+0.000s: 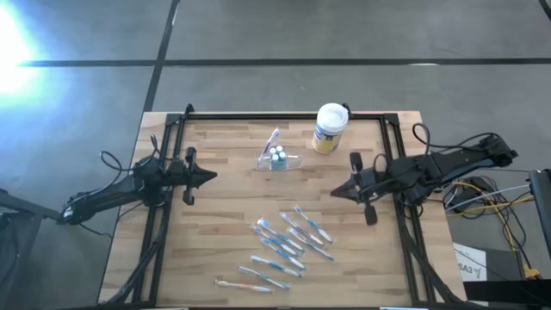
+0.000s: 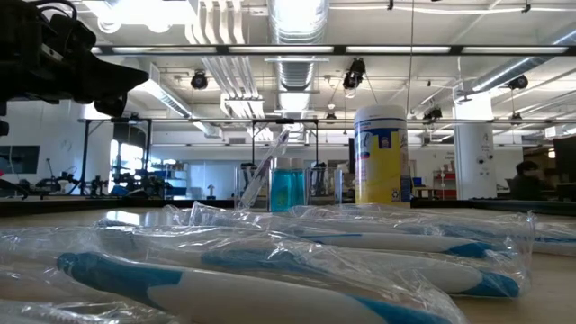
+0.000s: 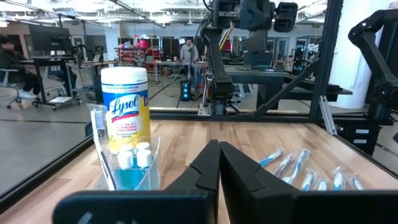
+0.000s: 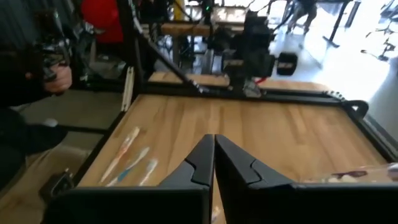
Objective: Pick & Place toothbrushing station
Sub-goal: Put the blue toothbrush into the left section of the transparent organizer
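One wooden tabletop [image 1: 224, 172], two dark arms over it, one on each side. One clear plastic holder [image 1: 280, 159] at the far middle, with four small blue bottles [image 1: 277, 156] and a single toothbrush [image 1: 272, 140] standing in it. One white canister with a yellow label [image 1: 329, 127] just right of it. Near the front lie roughly ten wrapped toothbrushes [image 1: 288, 241], mostly blue and white; overlap blurs the exact number.

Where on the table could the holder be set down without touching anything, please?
Bare wood lies between the left gripper and the clear holder, and along the table near-left corner. The wrapped toothbrushes crowd the near centre.
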Robot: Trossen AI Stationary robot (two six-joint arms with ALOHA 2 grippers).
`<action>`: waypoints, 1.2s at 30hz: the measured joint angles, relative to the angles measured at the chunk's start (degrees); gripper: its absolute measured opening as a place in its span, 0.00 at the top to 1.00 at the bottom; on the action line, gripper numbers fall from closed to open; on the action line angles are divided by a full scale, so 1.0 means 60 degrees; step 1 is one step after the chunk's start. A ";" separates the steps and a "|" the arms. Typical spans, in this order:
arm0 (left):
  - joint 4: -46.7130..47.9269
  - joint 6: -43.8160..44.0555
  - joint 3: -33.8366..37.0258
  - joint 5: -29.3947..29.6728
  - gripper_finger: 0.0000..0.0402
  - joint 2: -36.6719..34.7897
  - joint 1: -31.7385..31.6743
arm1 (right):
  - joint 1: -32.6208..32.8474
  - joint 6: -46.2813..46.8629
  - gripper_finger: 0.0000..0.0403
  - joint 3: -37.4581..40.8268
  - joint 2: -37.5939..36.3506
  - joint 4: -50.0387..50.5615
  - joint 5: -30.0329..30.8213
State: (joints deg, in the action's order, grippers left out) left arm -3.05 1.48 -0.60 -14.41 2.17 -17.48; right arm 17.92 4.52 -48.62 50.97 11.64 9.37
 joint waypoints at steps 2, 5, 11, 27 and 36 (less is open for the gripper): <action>-0.0002 0.0000 0.0000 0.0000 0.98 0.0000 -0.0002 | 0.0127 -0.0058 0.98 0.0000 0.0091 0.0192 0.0000; -0.0012 0.0001 0.0000 -0.0013 0.99 0.0000 -0.0003 | 0.0327 -0.0174 0.98 0.0000 0.0283 0.0576 0.0004; -0.0035 0.0585 0.0000 -0.0186 0.96 0.0000 -0.0003 | 0.0542 0.2080 0.98 -0.0004 0.0761 0.1461 0.0006; -0.0044 0.0887 -0.0004 -0.0171 0.93 0.0000 -0.0003 | 0.0702 0.6427 0.98 -0.0004 0.3404 0.2789 0.0036; -0.0044 0.1170 -0.0004 -0.0107 0.91 0.0000 -0.0003 | 0.0698 0.7008 0.93 -0.0438 0.5097 0.3355 0.0832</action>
State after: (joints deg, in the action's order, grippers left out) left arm -3.31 8.50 -0.62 -15.06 2.17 -17.50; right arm 22.11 46.57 -51.25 81.55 31.77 14.36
